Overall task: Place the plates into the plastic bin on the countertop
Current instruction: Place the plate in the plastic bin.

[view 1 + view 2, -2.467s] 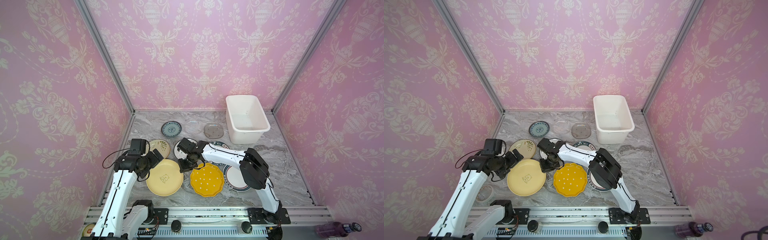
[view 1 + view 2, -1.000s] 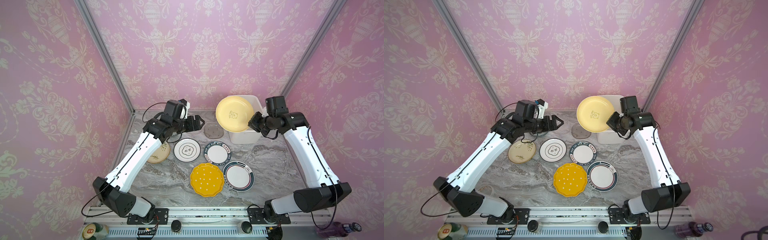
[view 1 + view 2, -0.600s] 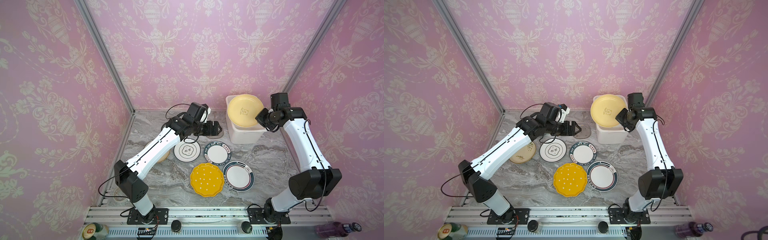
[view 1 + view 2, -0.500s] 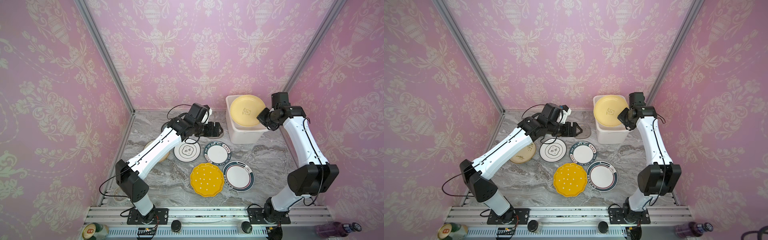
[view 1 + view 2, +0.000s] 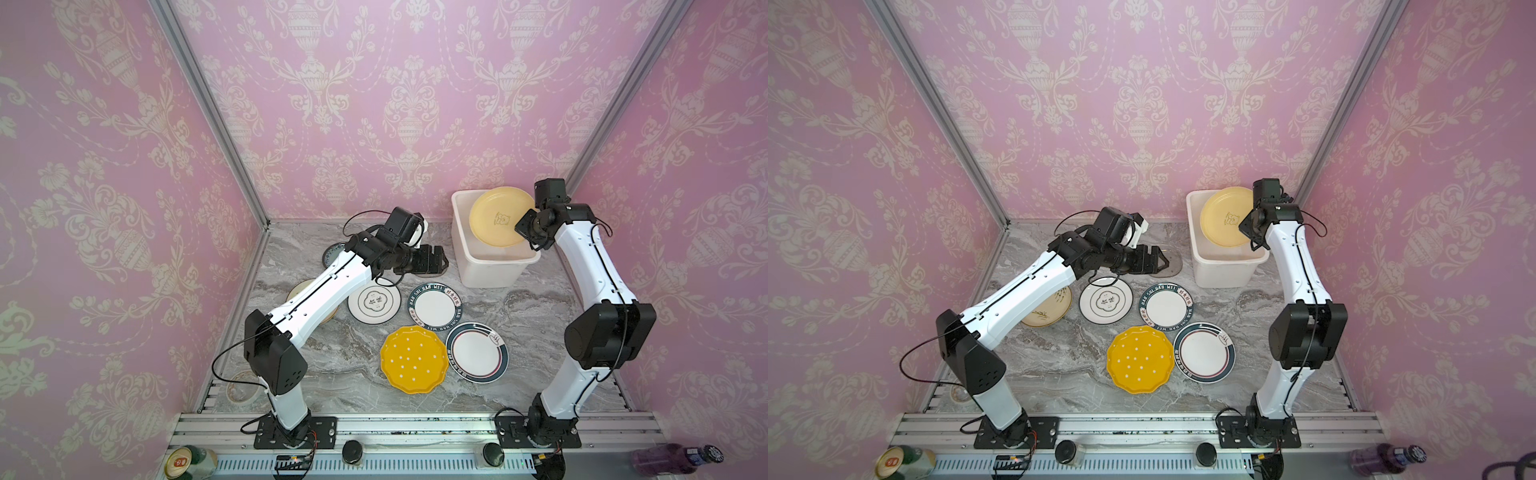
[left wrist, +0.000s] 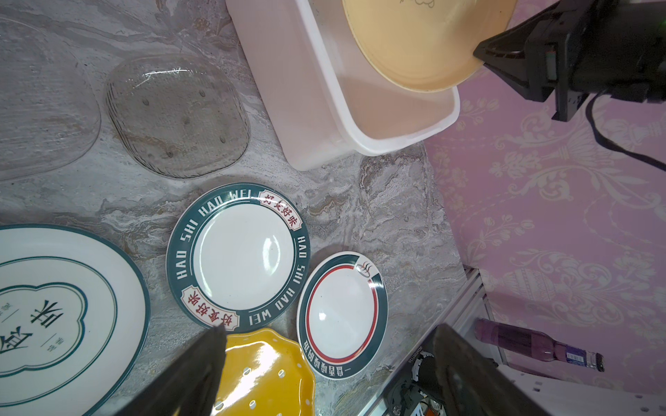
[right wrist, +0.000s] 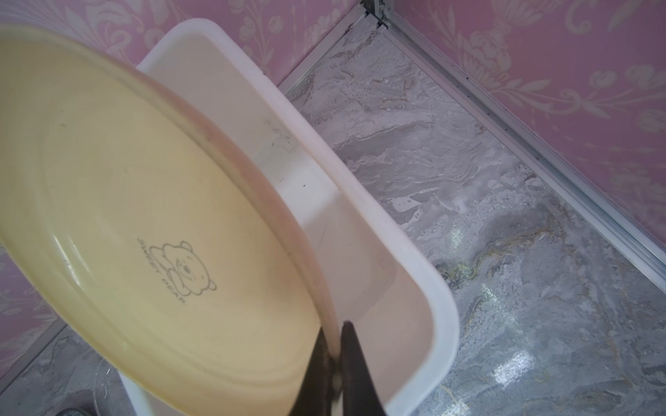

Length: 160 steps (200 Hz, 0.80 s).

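Nothing has been let go into the plastic bin (image 5: 490, 270) yet, as far as I can see. What shows of its floor is bare. The right tool (image 7: 333, 335) is clamped on the rim of the pale yellow plate (image 5: 498, 218). It holds the plate tilted steeply over the bin's mouth, and the low edge looks to dip just inside the walls. I'd say the first plate is one release from being done.

Everything else lies on the bench (image 5: 540, 324) outside the bin:
- The smoky glass plate (image 6: 178, 115) is just beside the bin.
- The clear glass plate (image 6: 36, 108) is next to it, further from the bin.
- The teal patterned plate (image 5: 332, 255) is further out again, half hidden by the left arm.
- The lettered white plate (image 5: 435, 306) is near the bin's front wall, with the white plate with a clover mark (image 5: 374, 300) beside it.
- The red-ringed white plate (image 5: 477, 352) and the orange dotted plate (image 5: 414, 359) are well out from the bin.
- The cream floral plate (image 5: 1046, 309) is furthest from the bin and partly under the left arm.

The left tool (image 5: 1158, 259) is spread wide and holds nothing. It hangs over the smoky glass plate next to the bin, which I take for the next pick. By my count eight plates are left.
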Available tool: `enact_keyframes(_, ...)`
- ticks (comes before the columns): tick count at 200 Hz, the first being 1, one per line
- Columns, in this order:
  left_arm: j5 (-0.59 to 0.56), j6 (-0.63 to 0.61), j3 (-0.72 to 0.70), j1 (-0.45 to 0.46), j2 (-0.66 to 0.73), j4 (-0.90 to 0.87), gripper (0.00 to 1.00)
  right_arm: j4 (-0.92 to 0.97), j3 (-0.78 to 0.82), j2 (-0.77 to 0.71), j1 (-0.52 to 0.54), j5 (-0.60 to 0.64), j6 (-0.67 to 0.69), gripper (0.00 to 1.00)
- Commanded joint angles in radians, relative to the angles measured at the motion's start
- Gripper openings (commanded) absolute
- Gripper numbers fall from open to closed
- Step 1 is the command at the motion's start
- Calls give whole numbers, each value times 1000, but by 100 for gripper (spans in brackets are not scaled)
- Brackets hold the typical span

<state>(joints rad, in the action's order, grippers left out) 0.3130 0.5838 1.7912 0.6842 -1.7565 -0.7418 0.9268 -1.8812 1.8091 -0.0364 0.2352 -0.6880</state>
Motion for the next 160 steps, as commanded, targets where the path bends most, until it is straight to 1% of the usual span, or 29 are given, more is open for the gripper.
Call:
enact_keyframes(1,27,-28,33,4,-18,-33,93,-32,-36,27,27,104,52,0)
enact_keyframes(30,32,-33,30,4,-29,-39,93,-31,-45,63,60,154,84,0)
enact_keyframes(35,32,-34,31,5,-31,-40,93,-31,-48,69,66,164,116,0)
enact_keyframes(73,37,-38,25,3,-40,-49,92,-32,-62,113,115,232,175,0)
enact_keyframes(160,31,-41,-13,3,-32,-62,93,-23,-51,204,135,264,268,0)
